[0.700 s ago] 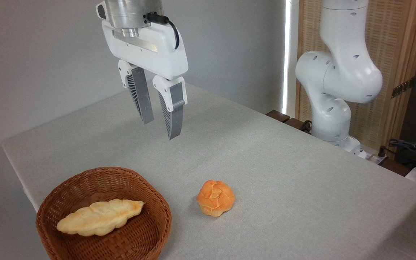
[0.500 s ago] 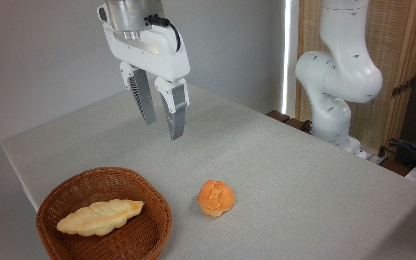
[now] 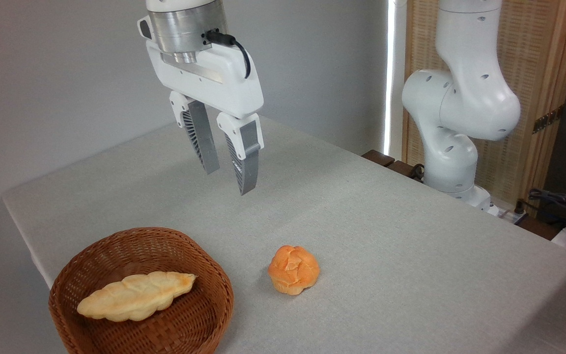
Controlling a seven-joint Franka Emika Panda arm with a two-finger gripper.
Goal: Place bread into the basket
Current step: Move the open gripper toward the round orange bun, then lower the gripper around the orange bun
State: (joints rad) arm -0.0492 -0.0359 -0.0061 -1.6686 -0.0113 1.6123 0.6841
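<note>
i hold my pincer (image 3: 227, 183) high and empty, fingers parted, because the orange bun (image 3: 294, 269) sits loose on the worktop (image 3: 410, 236) just beside the wicker basket (image 3: 216, 307), where a braided loaf (image 3: 134, 296) lies.

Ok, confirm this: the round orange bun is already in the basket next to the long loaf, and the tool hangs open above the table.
Not quite. The camera view shows the bun on the table, right of the basket. Only the long loaf lies inside. The tool does hang open above.
</note>
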